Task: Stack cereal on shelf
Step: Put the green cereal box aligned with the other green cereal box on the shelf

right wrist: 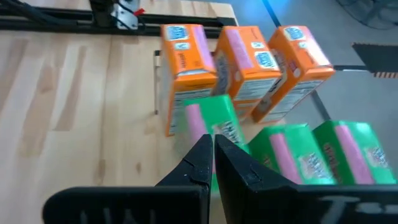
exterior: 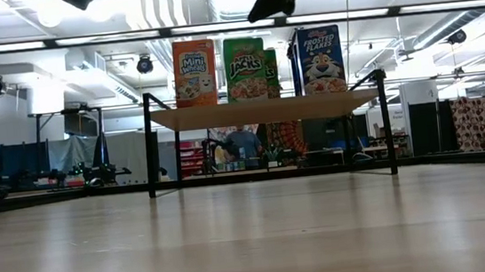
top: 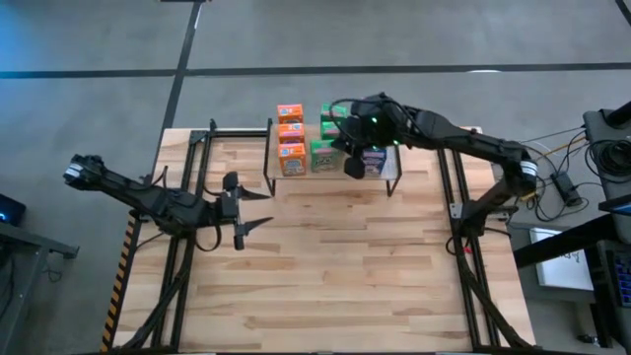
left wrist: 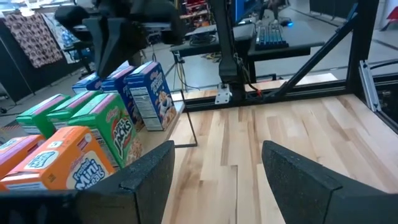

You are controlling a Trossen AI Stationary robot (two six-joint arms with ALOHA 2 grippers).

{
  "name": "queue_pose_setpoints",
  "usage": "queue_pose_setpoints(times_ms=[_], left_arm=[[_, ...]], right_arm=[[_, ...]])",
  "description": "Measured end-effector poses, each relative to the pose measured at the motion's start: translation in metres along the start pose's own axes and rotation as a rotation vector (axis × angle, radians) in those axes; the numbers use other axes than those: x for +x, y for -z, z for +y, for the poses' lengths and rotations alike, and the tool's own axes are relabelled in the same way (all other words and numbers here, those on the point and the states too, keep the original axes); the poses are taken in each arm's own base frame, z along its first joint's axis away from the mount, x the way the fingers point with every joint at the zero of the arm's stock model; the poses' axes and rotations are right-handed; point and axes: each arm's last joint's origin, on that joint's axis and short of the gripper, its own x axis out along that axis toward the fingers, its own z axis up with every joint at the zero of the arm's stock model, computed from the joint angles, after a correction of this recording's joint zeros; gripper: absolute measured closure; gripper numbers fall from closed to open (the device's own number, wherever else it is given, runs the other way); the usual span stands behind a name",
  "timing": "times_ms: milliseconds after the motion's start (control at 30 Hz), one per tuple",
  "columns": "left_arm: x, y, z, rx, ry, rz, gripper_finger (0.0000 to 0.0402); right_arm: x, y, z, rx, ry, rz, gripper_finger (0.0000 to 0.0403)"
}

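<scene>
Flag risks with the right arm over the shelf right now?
Right end effector is shut, hanging just above the green boxes; a small drop or sideways swing could topple them into the orange boxes. Boxes stand upright and packed close on the shelf, so one knock may cascade.

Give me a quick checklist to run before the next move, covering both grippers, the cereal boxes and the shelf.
1. Right gripper shut and empty above the green cardboard cereal boxes: ok.
2. Left gripper open, empty, waiting over the bare wooden tabletop: ok.
3. Orange cardboard cereal boxes upright in a row on the low wooden-plank shelf: ok.
4. Blue cardboard cereal boxes upright on the shelf: ok.
5. All nine boxes on the shelf: cannot tell, the right arm hides some.
6. No box lying loose on the tabletop: ok.
</scene>
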Motion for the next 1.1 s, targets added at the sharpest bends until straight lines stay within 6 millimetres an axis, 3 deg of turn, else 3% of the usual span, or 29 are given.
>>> queue_pose_setpoints(times_ms=[167,267,600,767,933,1100], left_arm=[[-0.006,0.003,0.003,-0.004,-0.002,-0.013,0.0175],[-0.008,0.004,0.005,-0.007,-0.003,-0.017,0.0175],[-0.010,0.006,0.006,-0.008,-0.003,-0.018,0.0175],[-0.010,0.006,0.006,-0.008,-0.003,-0.018,0.0175],[-0.010,0.007,0.005,-0.007,-0.003,-0.017,0.0175],[-0.010,0.007,0.005,-0.007,-0.003,-0.017,0.0175]], right_arm=[[0.009,-0.012,-0.010,0.012,0.005,0.034,0.0389],[0.014,-0.017,-0.012,0.011,-0.004,0.066,0.0366],[0.033,-0.029,-0.017,-0.061,-0.033,0.147,0.0201],[0.040,-0.026,-0.017,-0.095,-0.045,0.171,0.0143],[0.048,-0.021,-0.016,-0.091,-0.059,0.208,0.0121],[0.054,-0.019,-0.016,-0.089,-0.062,0.220,0.0129]])
